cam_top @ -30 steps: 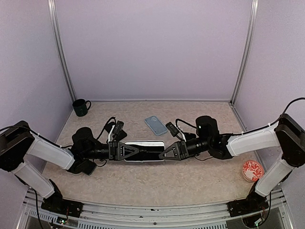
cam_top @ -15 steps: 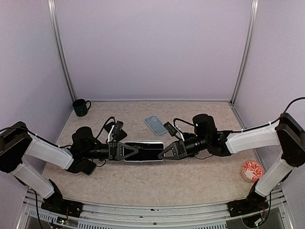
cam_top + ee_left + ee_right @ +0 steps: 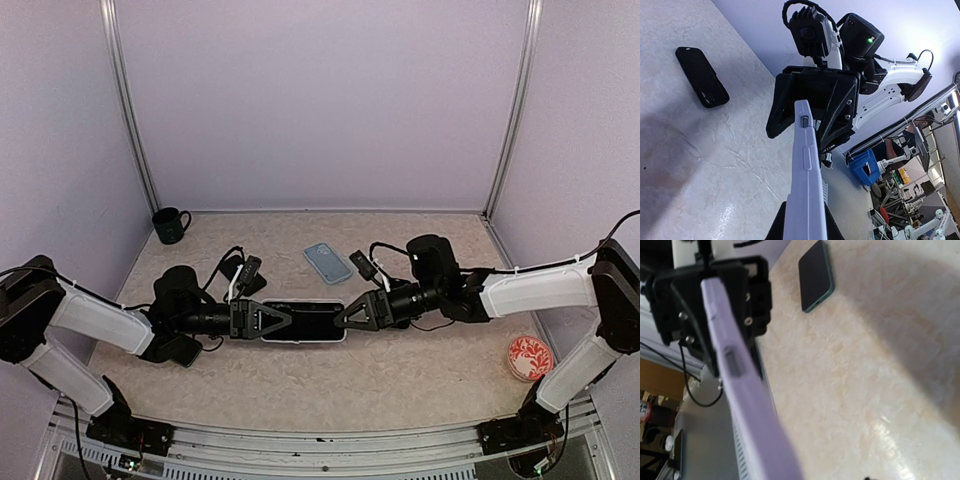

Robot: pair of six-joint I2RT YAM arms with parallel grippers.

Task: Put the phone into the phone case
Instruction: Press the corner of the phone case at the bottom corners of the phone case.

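Left pincer (image 3: pixel 283 319) is pressed together on one end of the pale purple case (image 3: pixel 805 190), held between the arms over the middle of the table (image 3: pixel 400 390), seemingly lifted. Right pincer (image 3: pixel 342 319) is at the other end; it's partly spread, not pinching. Phone (image 3: pixel 312 320) looks already inside the case, dark screen up with a light rim around it. Probably left to do: seat the corners and set it down. The case edge is thin, with button bumps.

Top view. The phone case (image 3: pixel 303 322) has rolled, its pale edge passing from the far side to the near. Your right gripper (image 3: pixel 343 318), at its end, has edged slightly rearward, and your right forearm (image 3: pixel 535 290) now lies flatter.
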